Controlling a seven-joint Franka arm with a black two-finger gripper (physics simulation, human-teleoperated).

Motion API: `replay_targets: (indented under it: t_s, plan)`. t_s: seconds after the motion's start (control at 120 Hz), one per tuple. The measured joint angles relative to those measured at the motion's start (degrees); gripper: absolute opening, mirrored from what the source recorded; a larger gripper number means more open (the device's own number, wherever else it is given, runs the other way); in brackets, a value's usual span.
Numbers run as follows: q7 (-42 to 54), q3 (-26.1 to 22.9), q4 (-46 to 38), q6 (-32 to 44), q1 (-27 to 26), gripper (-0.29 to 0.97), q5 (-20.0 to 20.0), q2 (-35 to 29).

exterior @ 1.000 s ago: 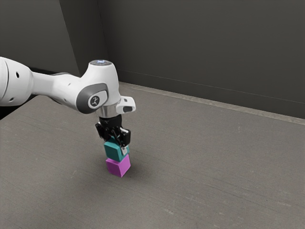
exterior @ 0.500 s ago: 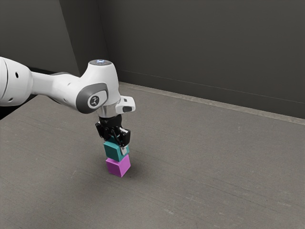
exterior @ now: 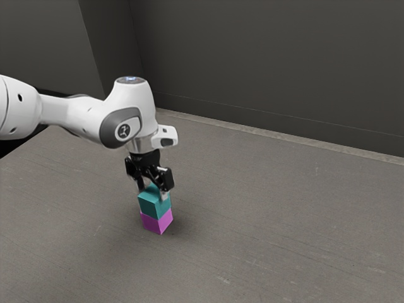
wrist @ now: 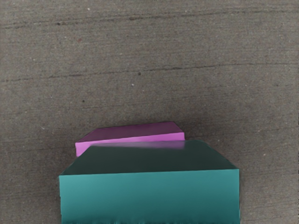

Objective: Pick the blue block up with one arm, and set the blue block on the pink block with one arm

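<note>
Block on block, gripper spread above

Blue block [exterior: 153,203] (renders more teal than blue) sits on top of the pink block [exterior: 156,223], faces touching, both upright and square on. In the ext. view the stack isn't quite flush: the upper cube sits a touch toward the ext. view's left, so a sliver of the pink top edge shows on the right side.

Gripper [exterior: 152,189] hangs straight down over the stack, pointing at the table [exterior: 284,221]. Fingers are spread apart, tips about level w/ the blue block's top edge, one on either side, and they don't look clamped on it. The cube's top face shows between them.

Arm [exterior: 69,117] comes in from the ext. view's left, white links w/ a grey joint cap, wrist bent down directly over the cubes.

Wrist view: blue block [wrist: 149,196] is big and close just under the hand, top face and one side face visible. Pink block [wrist: 131,137] peeks out beyond its far edge as a thin strip, partly covered. Around them is grey streaked tabletop. The stack stands well apart from the dark wall [exterior: 265,57] behind.
</note>
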Motion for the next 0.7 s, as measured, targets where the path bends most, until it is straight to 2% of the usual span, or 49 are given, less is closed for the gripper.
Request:
replay_targets:
  t_s: [0.45, 0.7]
  plan:
    - [1.3, -0.1, 0.2, -1.8, 0.0, 0.68, -0.5, -6.6]
    - [1.5, -0.1, 0.2, -2.7, 0.1, 0.68, -0.5, -7.1]
